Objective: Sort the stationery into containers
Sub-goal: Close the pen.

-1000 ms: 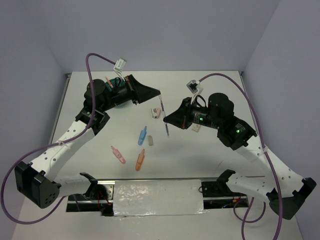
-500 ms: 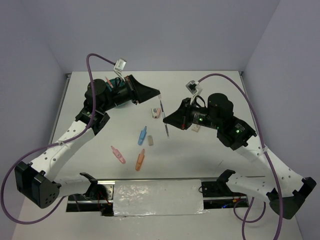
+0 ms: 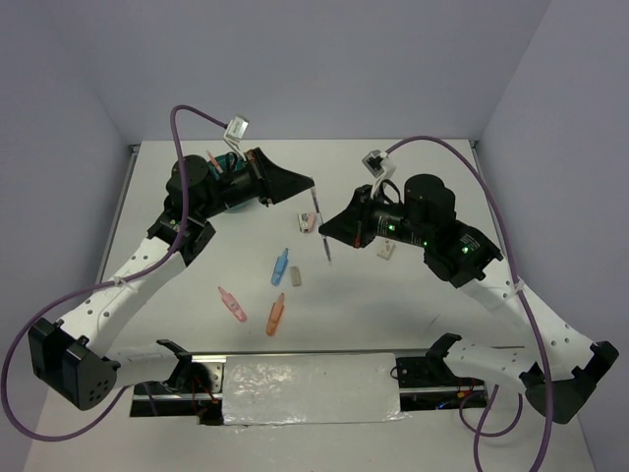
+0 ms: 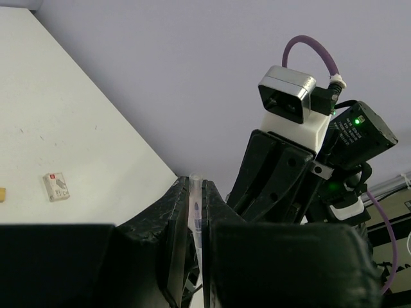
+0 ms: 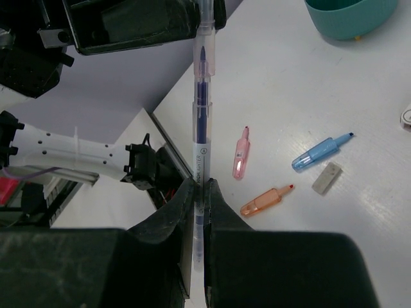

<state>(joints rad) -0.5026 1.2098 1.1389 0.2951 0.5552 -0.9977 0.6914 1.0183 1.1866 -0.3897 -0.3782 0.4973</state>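
Blue-ink pen (image 5: 200, 128) hangs above mid-table, clamped low by the right gripper (image 5: 199, 189), its top pinched in the left gripper (image 4: 194, 192). Right should let go only once left grips firmly, then left carries it to the teal organiser (image 5: 350, 16).

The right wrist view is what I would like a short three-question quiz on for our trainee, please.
1. True or false: the pen is clamped between the right fingers.
2. Which colour is the marker lying nearest the grey eraser? A pink, B blue, C orange.
3. Fill in: the organiser at the top right corner is coloured ____.
Key: 1 true; 2 B; 3 teal.
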